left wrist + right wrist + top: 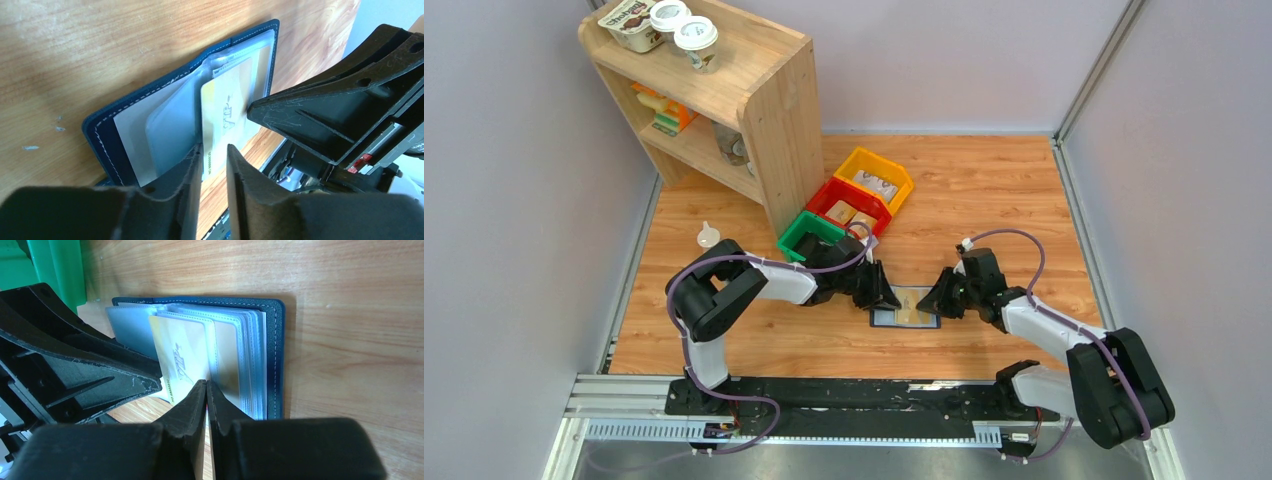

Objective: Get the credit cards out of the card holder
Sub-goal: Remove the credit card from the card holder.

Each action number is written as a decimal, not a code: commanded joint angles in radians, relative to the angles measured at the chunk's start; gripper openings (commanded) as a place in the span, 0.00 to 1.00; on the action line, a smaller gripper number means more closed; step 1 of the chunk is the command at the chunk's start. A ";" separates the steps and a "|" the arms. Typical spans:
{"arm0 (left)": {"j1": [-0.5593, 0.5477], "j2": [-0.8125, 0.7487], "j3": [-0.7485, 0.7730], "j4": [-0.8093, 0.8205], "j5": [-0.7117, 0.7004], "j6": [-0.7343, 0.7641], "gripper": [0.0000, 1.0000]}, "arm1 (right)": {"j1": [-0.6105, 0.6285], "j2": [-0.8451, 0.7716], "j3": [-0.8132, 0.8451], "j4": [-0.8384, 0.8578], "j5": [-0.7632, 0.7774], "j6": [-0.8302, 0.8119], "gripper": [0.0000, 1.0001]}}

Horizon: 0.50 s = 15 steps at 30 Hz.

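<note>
The flat rectangular navy-blue card holder [273, 350] carries a line of pale stitching round its border, and its clear plastic sleeves [170, 135] look grey-blue. The thin tan-and-yellow plastic credit card [227, 117] in it bears dark slanted lettering. Beneath the card holder, the wooden table [994, 200] shows warm orange-brown grain. Behind the card holder are a green plastic bin [794, 238], a red plastic bin [824, 195] and a yellow plastic bin [886, 165], then a pale wooden shelf unit [779, 130]. At either side of the card holder, the left gripper [215, 150] and right gripper [206, 385] are scuffed black.
</note>
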 commanded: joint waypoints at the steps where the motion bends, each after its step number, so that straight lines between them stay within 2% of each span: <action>1: 0.002 0.011 -0.018 0.085 -0.017 -0.018 0.27 | -0.009 0.008 -0.023 -0.048 0.036 -0.013 0.11; 3: 0.002 0.015 -0.026 0.123 -0.016 -0.029 0.16 | -0.009 0.012 -0.023 -0.048 0.034 -0.014 0.11; 7: 0.003 0.016 -0.038 0.185 -0.014 -0.037 0.01 | -0.009 0.018 -0.025 -0.047 0.031 -0.014 0.11; 12: 0.005 -0.017 -0.072 0.230 -0.028 -0.035 0.00 | -0.011 0.020 -0.020 -0.054 0.035 -0.016 0.11; 15: 0.005 -0.056 -0.080 0.168 -0.045 0.018 0.00 | -0.011 0.020 -0.014 -0.067 0.043 -0.020 0.11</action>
